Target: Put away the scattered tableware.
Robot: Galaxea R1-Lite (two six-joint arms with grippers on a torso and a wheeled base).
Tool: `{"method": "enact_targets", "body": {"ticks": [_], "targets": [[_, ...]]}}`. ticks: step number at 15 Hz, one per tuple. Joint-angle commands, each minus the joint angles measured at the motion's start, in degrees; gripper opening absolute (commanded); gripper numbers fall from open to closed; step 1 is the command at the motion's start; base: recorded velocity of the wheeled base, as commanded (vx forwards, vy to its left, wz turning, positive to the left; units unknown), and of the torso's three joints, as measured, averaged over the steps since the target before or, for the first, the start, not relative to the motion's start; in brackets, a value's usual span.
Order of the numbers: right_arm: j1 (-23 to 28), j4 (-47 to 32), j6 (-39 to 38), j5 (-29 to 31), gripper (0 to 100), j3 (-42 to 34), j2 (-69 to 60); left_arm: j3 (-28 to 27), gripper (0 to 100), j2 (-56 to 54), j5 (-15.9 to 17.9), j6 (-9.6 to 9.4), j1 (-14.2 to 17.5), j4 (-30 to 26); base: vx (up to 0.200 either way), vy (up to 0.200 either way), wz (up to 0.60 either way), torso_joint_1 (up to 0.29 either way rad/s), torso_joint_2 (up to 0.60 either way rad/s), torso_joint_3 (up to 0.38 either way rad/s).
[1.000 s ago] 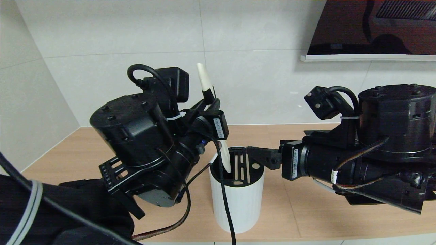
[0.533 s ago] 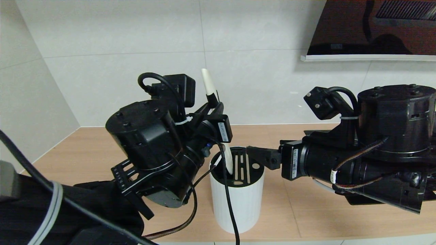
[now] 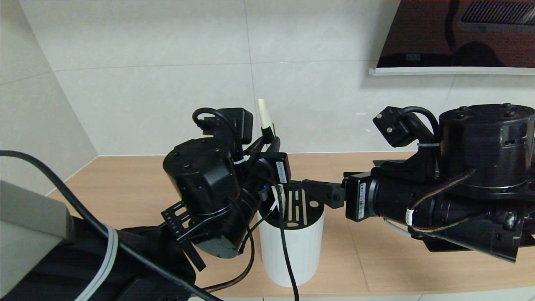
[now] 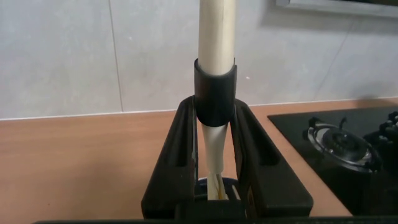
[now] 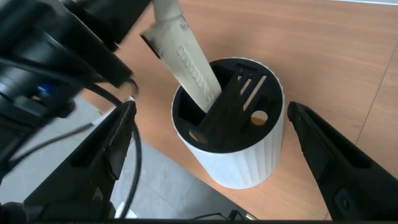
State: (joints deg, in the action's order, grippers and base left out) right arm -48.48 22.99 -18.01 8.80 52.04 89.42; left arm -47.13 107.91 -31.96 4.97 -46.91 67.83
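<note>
Head view | left gripper (image 3: 271,144) pinches knife (image 3: 262,110) by its handle | blade tip inside white holder (image 3: 292,246) on counter (image 3: 125,184) | right gripper (image 5: 211,118) fingers spread, flanking holder

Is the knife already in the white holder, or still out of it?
Partly in: the knife has its blade tip inside the holder, while the left tool grips its handle above.

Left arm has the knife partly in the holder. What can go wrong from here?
1. The knife goes in tilted beside the slotted insert; the blade may catch and jam.
2. The holder stands near the front edge of the counter, and the open right gripper flanks it without clamping, so a sideways push might tip it off.
3. A cable below the left gripper hangs across the holder's mouth and may snag.
</note>
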Motion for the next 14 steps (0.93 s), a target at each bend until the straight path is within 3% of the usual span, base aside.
{"method": "enact_targets", "body": {"ticks": [1, 8, 14], "targets": [[0.0, 0.0, 0.0, 0.0, 100, 0.0, 0.1, 0.4, 0, 1.7, 0.0, 0.04, -0.1, 0.3, 0.000, 0.000, 0.00, 0.000, 0.00, 0.000], [0.0, 0.0, 0.0, 0.0, 100, 0.0, 0.1, 2.1, 0, 6.5, -0.1, -0.05, -0.1, 4.8, 0.000, 0.000, 0.00, 0.000, 0.00, 0.000], [0.0, 0.0, 0.0, 0.0, 100, 0.0, 0.1, 2.1, 0, 7.7, -0.4, 0.04, -0.2, 4.9, 0.000, 0.000, 0.00, 0.000, 0.00, 0.000]]}}
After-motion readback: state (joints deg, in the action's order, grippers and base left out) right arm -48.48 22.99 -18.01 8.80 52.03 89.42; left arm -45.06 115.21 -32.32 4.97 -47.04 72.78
